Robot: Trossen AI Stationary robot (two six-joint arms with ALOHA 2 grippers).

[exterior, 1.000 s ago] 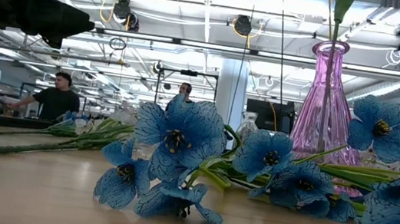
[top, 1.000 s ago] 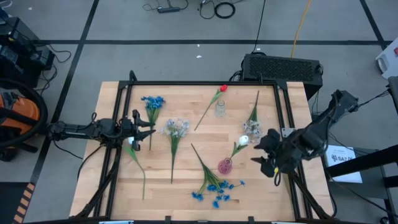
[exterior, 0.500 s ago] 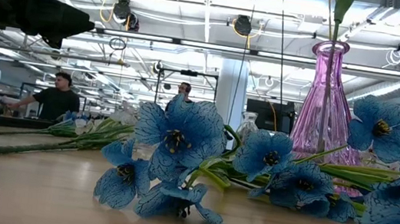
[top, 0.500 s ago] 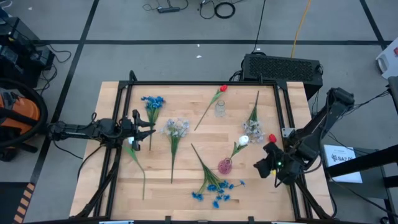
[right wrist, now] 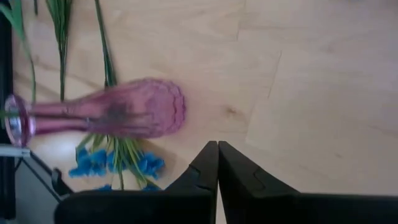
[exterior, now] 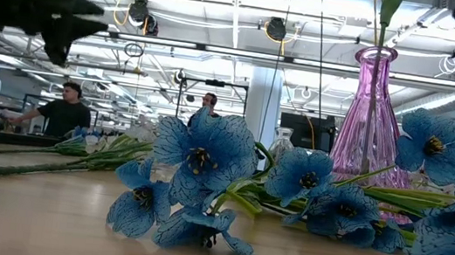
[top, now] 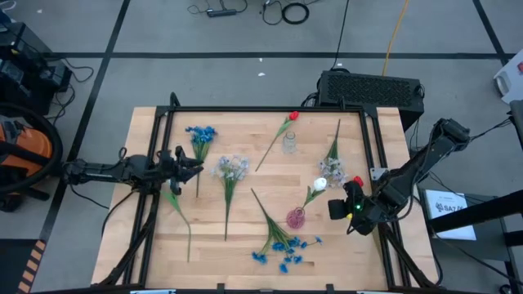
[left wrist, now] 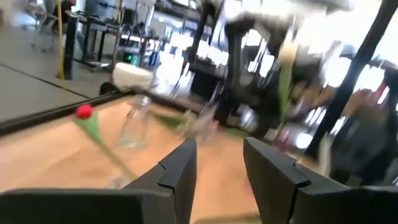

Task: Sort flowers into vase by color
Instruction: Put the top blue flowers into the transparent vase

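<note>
A pink vase [top: 296,218] stands near the table's right front with a white tulip [top: 320,184] in it. My right gripper [right wrist: 217,149] hangs shut and empty just right of this vase [right wrist: 112,112], slanting down. Blue flowers [top: 286,249] lie at the vase's foot. More blue flowers [top: 200,133] and a lavender-white cluster [top: 231,167] lie at the left. A red tulip [top: 293,116] lies beside a clear vase [top: 289,144]. A red tulip head [top: 356,181] lies by another pale cluster [top: 333,167]. My left gripper [left wrist: 217,165] waits open at the left edge above a green stem [top: 176,204].
A black frame rail [top: 372,139] runs along the table's right side, close to my right arm. Bare wood [right wrist: 311,81] lies in front of my right gripper. In the low view a person [exterior: 62,114] stands in the room beyond the table.
My right gripper has come down toward the table beside the pink vase, rolled about its own line, and its fingers have come together on nothing. The red tulip head it covered now shows. My left gripper has rolled a little in place.
</note>
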